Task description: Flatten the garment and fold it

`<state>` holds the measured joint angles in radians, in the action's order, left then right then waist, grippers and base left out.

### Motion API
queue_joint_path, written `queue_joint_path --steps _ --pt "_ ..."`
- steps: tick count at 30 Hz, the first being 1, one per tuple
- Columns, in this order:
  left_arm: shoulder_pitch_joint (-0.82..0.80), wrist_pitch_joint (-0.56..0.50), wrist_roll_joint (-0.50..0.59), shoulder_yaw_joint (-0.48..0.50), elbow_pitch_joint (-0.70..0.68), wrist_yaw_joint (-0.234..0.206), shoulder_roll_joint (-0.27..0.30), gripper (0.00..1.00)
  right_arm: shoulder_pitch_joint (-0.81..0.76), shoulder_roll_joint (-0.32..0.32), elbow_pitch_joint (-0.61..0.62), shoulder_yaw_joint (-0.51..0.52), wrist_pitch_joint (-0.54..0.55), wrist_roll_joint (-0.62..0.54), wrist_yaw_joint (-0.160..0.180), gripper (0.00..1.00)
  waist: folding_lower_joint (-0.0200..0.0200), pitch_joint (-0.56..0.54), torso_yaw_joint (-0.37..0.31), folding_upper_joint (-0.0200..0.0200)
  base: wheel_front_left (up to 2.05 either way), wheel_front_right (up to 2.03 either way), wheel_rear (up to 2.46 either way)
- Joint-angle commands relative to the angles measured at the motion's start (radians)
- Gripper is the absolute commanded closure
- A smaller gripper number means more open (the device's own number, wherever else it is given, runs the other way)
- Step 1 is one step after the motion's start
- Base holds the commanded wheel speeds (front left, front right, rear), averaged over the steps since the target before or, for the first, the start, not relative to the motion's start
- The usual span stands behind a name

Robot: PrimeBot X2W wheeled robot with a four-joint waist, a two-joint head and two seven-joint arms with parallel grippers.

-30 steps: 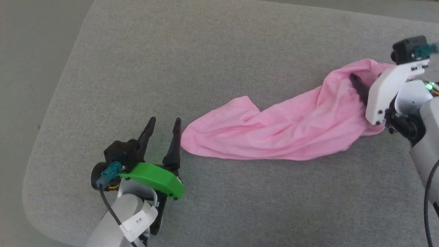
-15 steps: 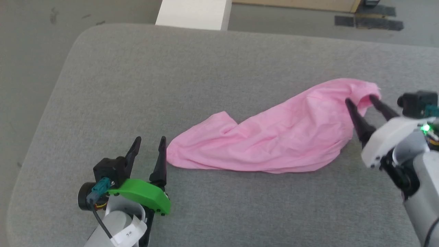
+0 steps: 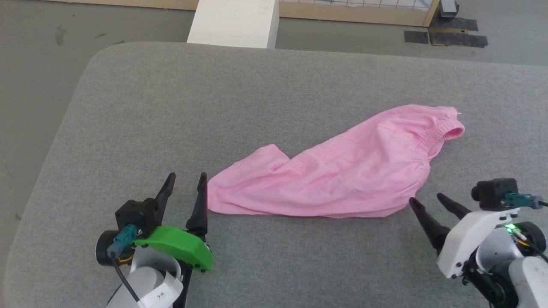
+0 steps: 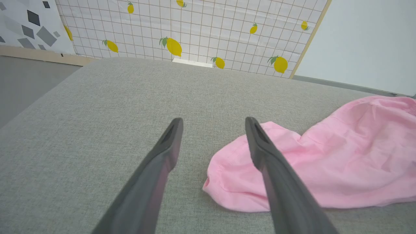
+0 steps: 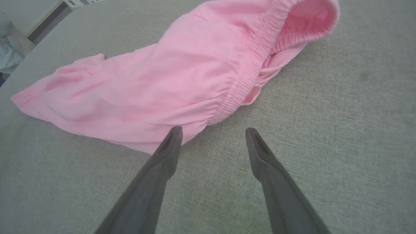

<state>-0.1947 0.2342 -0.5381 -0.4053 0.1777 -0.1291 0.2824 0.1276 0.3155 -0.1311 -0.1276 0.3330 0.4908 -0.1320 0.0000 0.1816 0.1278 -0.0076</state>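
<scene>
Garment (image 3: 334, 179): light pink, thin and wrinkled, lying as one long crumpled band on the grey fabric-covered tabletop (image 3: 128, 107), between the two end effectors. Its gathered elastic waistband (image 3: 432, 134) forms the end nearer the right end effector (image 3: 426, 198); the hemmed end (image 3: 214, 192) lies by the left end effector (image 3: 187, 176).

Left end effector: released, fingers spread and holding nothing, low over the tabletop. The hemmed end of the garment lies just beside its right finger; whether they touch cannot be told. In the left wrist view the hemmed end shows partly between the fingers (image 4: 213, 120), with the garment (image 4: 325, 169) running off to their right.

Right end effector: released, fingers spread, grasping nothing. Its left fingertip stands just beside the garment's near edge, below the waistband. In the right wrist view the fingers (image 5: 213, 128) point toward the garment (image 5: 162, 74), which lies ahead and to their left; the waistband (image 5: 247, 81) runs diagonally just ahead of the tips, its opening gaping at the far end.

Background: a white block (image 3: 233, 21) beyond the tabletop's far edge; a lemon-print gridded panel (image 4: 195, 29) behind it.
</scene>
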Motion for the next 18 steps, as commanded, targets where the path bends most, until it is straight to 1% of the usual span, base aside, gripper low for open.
queue_joint_path --steps 1,7,13,14,15,16,18 --pt "0.008 -0.002 -0.004 0.000 -0.003 -0.007 0.006 0.00 -0.004 -0.010 0.006 0.002 0.008 -0.010 0.001 0.00 0.0000 0.009 0.000 0.0076 0.00 0.00 0.00" --pt "-0.003 -0.002 -0.005 -0.006 -0.003 -0.005 0.006 0.00 0.054 -0.028 -0.046 -0.018 0.028 0.000 0.001 0.00 0.0000 0.029 0.004 0.0076 0.00 0.00 0.00" --pt "-0.010 0.000 -0.006 -0.009 0.004 -0.003 0.005 0.00 0.131 -0.013 -0.116 -0.085 0.024 0.036 0.001 0.00 0.0000 0.037 0.009 0.0076 0.00 0.00 0.00" --pt "-0.011 0.000 -0.007 -0.009 0.006 -0.003 0.005 0.00 0.142 -0.009 -0.126 -0.093 0.021 0.042 0.001 0.16 0.0000 0.037 0.010 0.0076 0.00 0.00 0.00" --pt "-0.013 0.001 -0.007 -0.010 0.008 -0.002 0.004 0.00 0.154 -0.004 -0.138 -0.103 0.017 0.049 0.001 0.71 0.0000 0.037 0.011 0.0076 0.00 0.00 0.00" --pt "-0.014 0.002 -0.008 -0.010 0.009 -0.002 0.004 0.00 0.162 0.001 -0.145 -0.112 0.012 0.055 0.001 1.00 0.0000 0.037 0.012 0.0076 0.00 0.00 0.00" --pt "-0.014 0.003 -0.008 -0.011 0.013 -0.002 0.003 0.00 0.176 0.013 -0.157 -0.134 0.010 0.064 0.001 1.00 0.0000 0.033 0.013 0.0076 0.00 0.00 0.00"
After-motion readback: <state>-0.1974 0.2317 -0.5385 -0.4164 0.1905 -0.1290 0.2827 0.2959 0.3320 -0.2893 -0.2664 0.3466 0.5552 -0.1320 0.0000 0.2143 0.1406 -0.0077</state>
